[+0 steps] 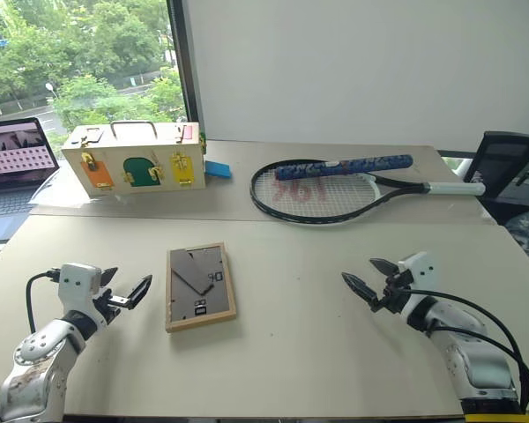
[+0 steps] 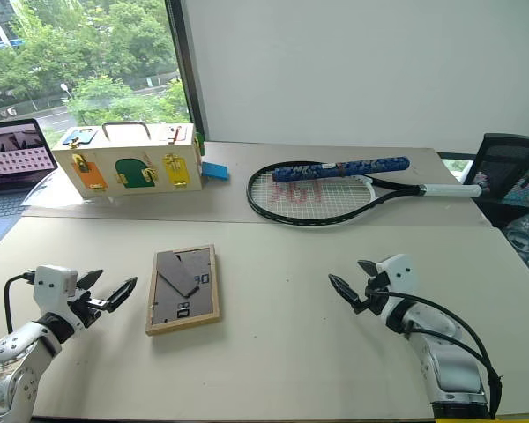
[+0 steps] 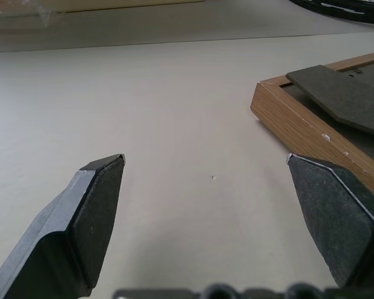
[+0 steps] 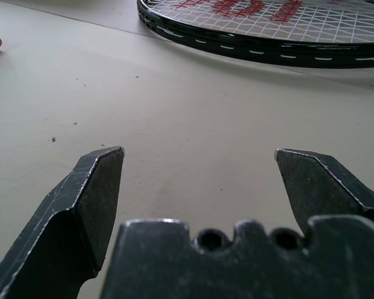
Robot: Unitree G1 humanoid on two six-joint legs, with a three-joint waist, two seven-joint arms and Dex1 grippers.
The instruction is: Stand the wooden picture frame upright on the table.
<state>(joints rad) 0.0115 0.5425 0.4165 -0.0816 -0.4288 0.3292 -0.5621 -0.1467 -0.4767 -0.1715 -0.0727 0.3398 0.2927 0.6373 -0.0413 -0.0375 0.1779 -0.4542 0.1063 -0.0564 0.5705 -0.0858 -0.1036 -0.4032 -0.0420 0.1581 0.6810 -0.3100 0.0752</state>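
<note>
Silver-white arms, black cables, each claw [image 1: 127, 287] with 2 black fingers.

At the far side lie a wooden box [image 1: 132, 159] with orange, green and yellow latches, a small blue block [image 1: 218, 169] just beside it, a black tennis racket [image 1: 335, 187] with white grip, and an open laptop [image 1: 13, 163] at the far left.
</note>
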